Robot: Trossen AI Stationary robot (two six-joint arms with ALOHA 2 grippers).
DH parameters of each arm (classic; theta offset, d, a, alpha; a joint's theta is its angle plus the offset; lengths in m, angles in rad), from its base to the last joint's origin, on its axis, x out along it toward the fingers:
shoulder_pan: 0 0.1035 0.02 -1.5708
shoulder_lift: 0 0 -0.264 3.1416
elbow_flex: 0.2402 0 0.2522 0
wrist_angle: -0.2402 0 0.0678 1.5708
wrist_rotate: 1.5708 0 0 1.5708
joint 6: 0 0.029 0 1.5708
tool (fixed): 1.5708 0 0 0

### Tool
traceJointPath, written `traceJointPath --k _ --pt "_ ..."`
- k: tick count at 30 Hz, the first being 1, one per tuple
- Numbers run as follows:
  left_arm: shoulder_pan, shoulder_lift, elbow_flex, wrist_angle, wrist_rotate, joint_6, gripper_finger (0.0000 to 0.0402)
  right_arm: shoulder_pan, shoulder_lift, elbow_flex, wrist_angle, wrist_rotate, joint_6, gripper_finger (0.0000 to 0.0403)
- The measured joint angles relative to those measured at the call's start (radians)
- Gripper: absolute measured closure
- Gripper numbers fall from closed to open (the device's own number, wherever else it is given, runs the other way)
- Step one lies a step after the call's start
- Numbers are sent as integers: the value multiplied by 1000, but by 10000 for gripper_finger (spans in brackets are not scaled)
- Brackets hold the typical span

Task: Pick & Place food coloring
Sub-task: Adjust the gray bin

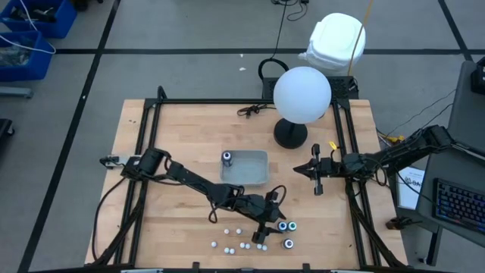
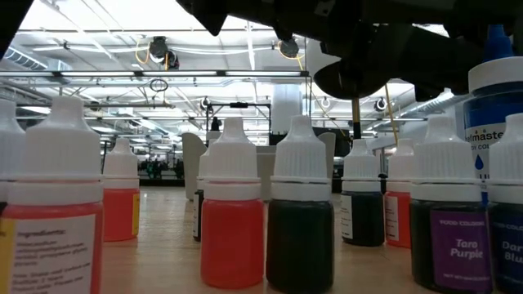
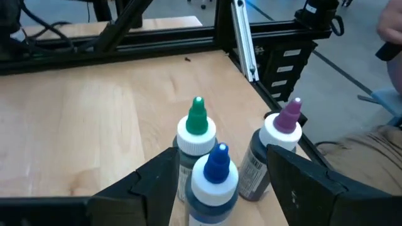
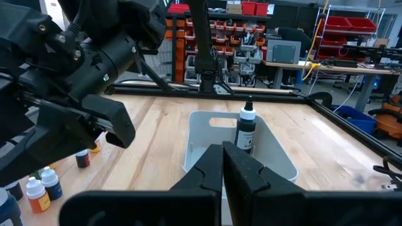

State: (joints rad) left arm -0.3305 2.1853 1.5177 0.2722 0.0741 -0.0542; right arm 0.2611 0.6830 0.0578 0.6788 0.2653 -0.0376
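Three dark jars with pale caps and coloured tips stand near the table's front edge: green (image 3: 196, 129), blue (image 3: 215, 176) and purple (image 3: 281, 129). My left gripper (image 3: 221, 157) is open and low over them, one finger on each side of the blue-tipped jar, touching nothing that I can see. Several tiny white-capped dropper bottles (image 1: 241, 244) stand upright to its left, some reddish (image 2: 232, 224). Another dark bottle (image 4: 245, 129) stands inside the grey tray (image 1: 254, 176). My right gripper (image 1: 318, 180) waits shut at the right, level above the table.
A white globe lamp (image 1: 301, 94) on a black base (image 1: 290, 135) stands behind the tray. Black frame rails (image 1: 345, 144) run along the table's edges. Bare wood lies left of the tray and between the tray and the dropper bottles.
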Motion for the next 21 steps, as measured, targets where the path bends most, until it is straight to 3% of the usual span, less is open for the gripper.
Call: traceJointPath --k 21 --pt "-5 2 0 -42 -49 -13 160 0 0 0 2 0 0 401"
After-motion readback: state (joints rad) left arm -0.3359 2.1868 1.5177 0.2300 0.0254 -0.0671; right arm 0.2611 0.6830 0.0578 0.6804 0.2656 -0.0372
